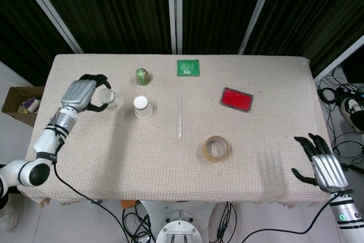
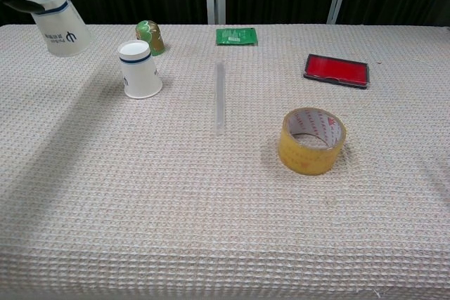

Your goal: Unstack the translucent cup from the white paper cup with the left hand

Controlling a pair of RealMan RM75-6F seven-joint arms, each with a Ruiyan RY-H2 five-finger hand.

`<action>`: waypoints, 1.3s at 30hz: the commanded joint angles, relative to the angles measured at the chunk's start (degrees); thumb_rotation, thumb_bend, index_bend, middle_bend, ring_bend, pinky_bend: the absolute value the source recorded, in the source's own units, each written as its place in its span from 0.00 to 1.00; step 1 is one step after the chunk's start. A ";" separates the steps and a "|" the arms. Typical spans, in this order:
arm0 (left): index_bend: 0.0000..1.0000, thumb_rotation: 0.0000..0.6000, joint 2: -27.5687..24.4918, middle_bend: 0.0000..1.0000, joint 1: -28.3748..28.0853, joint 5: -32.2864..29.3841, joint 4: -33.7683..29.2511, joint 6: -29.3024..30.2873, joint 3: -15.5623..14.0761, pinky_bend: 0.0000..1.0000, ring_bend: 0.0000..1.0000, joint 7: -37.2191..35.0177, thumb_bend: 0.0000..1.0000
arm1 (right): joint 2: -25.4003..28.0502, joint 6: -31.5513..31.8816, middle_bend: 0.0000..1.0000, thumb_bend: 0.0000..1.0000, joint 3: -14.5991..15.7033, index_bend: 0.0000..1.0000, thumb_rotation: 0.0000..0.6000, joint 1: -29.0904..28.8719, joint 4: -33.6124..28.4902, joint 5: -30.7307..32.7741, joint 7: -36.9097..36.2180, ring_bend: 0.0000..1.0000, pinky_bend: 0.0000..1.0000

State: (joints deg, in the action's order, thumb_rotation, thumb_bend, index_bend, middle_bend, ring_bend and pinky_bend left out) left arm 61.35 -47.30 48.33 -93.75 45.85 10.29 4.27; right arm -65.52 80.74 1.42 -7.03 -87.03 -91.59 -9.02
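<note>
My left robot hand [image 1: 85, 94] grips the translucent cup [image 1: 111, 100], lifted off the surface [image 1: 170, 197] and tilted, well left of the white paper cup [image 1: 142, 106]. The two cups are apart; white paper cup stands mouth-down on the cloth.

Head view: shows full left arm, dark fingers wrapped round the cup's closed end. Cup wall reads faint here, approx. see-through.

Chest view: shows the translucent cup [image 2: 61, 21] at top-left w/ blue band and logo, mouth pointing down-right. Only a sliver of dark finger at the frame corner, probably the left robot hand. White paper cup [image 2: 139, 69] sits just in front of a green-gold egg-shaped item [image 2: 149, 37].

My right robot hand [image 1: 321, 166]: head view only, at the lower right off the surface edge, fingers spread, holding nothing.

Other items on surface: clear tube [image 2: 219, 96] at centre, tape roll [image 2: 312, 140], red flat case [image 2: 336, 69], green packet [image 2: 236, 36].
</note>
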 commanded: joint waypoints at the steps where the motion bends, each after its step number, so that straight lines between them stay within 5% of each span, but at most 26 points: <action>1: 0.40 1.00 5.63 0.18 -1.67 -2.37 6.25 -3.47 -0.85 0.12 0.16 0.48 0.32 | 0.09 0.04 0.17 0.18 0.02 0.13 1.00 0.20 -0.30 0.29 0.37 0.00 0.07; 7: 0.40 1.00 12.16 0.18 -4.91 -4.79 13.68 -7.55 -0.83 0.12 0.16 1.79 0.33 | 0.30 0.34 0.17 0.18 -0.06 0.13 1.00 0.78 -0.81 1.11 0.89 0.00 0.07; 19: 0.39 1.00 16.38 0.18 -7.24 -5.97 18.34 -9.57 -0.87 0.12 0.16 3.15 0.32 | 0.27 -0.46 0.17 0.18 -0.26 0.13 1.00 0.76 -0.90 1.89 1.02 0.00 0.07; 26: 0.24 1.00 16.60 0.16 -7.91 -7.22 18.31 -10.64 -1.10 0.12 0.15 3.53 0.24 | 0.35 -0.69 0.17 0.18 -0.39 0.13 1.00 0.64 -1.02 1.95 1.08 0.00 0.07; 33: 0.19 1.00 12.48 0.15 -4.85 -4.98 12.87 -5.07 0.09 0.12 0.14 1.70 0.20 | 0.66 -0.56 0.17 0.18 -0.52 0.13 1.00 0.62 -1.26 1.86 1.05 0.00 0.07; 39: 0.19 1.00 3.69 0.15 4.02 2.09 3.50 5.83 -1.00 0.12 0.14 -1.74 0.20 | 1.11 -0.10 0.17 0.18 -0.68 0.13 1.00 0.64 -1.53 1.55 1.03 0.00 0.07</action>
State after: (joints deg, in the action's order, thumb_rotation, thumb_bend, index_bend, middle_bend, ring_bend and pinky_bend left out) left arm 69.05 -47.55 46.91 -86.22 47.07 10.07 4.31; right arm -64.40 80.64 0.75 -6.39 -88.56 -90.03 -7.99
